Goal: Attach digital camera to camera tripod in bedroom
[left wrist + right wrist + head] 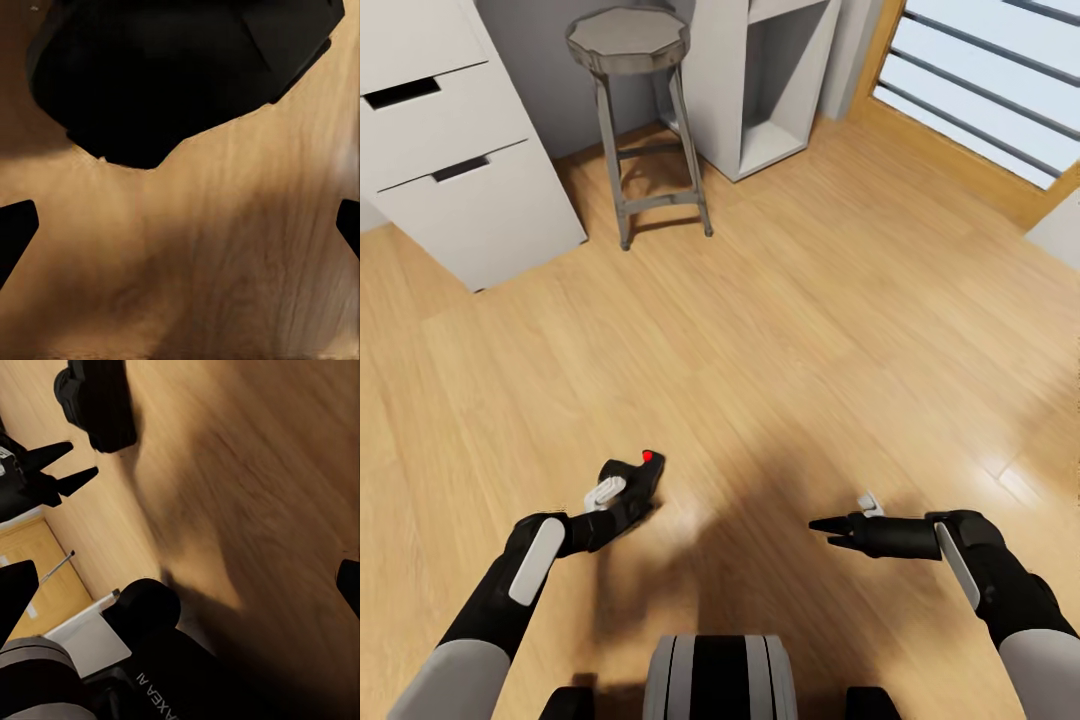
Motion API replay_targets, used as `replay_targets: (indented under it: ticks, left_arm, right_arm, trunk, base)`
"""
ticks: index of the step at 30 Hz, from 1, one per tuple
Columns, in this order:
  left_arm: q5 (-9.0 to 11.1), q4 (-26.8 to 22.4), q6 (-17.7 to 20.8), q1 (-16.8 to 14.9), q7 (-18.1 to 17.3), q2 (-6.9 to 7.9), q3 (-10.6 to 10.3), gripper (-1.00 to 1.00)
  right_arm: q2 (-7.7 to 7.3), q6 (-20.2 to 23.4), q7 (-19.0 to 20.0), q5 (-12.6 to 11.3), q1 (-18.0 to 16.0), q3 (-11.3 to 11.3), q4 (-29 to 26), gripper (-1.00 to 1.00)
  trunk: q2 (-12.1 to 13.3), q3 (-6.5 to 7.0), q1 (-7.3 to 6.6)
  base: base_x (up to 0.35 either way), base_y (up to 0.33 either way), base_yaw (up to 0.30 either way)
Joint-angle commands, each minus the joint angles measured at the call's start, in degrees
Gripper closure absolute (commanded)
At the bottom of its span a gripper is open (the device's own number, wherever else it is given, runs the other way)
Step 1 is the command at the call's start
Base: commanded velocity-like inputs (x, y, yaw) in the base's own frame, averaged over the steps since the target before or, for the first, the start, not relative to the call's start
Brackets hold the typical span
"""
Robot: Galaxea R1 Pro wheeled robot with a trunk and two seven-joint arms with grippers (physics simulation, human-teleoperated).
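Left gripper open and empty, just short of small black red-buttoned digital camera; right gripper wide open, empty.
Head view shows grey metal stool; left wrist view shows camera underside.

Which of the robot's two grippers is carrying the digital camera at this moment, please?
Neither: the black digital camera with its red button sits beyond the left gripper's open, empty fingers, while the right gripper points inward with nothing between its fingers.

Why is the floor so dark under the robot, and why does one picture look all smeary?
In the head view, a soft dark shadow lies on the wood floor between the arms, with a pale shine beside the digital camera. In the right wrist view, the floor grain looks smeared. In the left wrist view, the camera is a featureless black shape.
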Motion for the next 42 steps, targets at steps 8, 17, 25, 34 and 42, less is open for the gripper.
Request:
replay_targets:
  ticks: [8, 17, 25, 34, 42]
  left_arm:
    - [-0.3, -0.5, 0.6, 0.0, 0.1, -0.01, 0.1, -1.00]
    - [-0.5, -0.4, 0.4, 0.0, 0.5, -0.01, 0.1, -1.00]
    - [-0.6, -0.3, 0.2, 0.0, 0.7, -0.01, 0.1, -1.00]
    - [-4.4, -0.3, 0.0, 0.0, 0.8, -0.04, -0.1, -1.00]
    - [-18.8, 0.5, -3.0, 0.0, 2.0, -0.86, -0.3, -1.00]
  right_arm:
    - [-0.04, 0.3, -0.1, -0.2, 0.0, 0.0, 0.0, -1.00]
    - [-0.04, 0.3, -0.1, -0.3, 0.0, 0.0, 0.1, -1.00]
    - [-0.04, 0.2, 0.0, -0.2, 0.0, 0.0, -0.6, -1.00]
    - [-0.10, 0.1, -0.7, 0.0, 0.0, 0.1, -1.0, -1.00]
    - [-0.05, 0.1, -2.7, 0.0, 0.0, 0.3, -1.1, -1.00]
  trunk:
    - [0.0, -0.03, -0.04]
    - [0.0, -0.03, -0.04]
    - [0.0, -0.03, -0.04]
    - [0.0, 0.05, -0.04]
    - [0.0, 0.33, -0.04]
  base:
    - [-0.268, 0.000, 0.000]
    - [-0.030, 0.000, 0.000]
    - [-0.003, 0.000, 0.000]
    - [0.000, 0.000, -0.043]
    - [0.000, 0.000, -0.246]
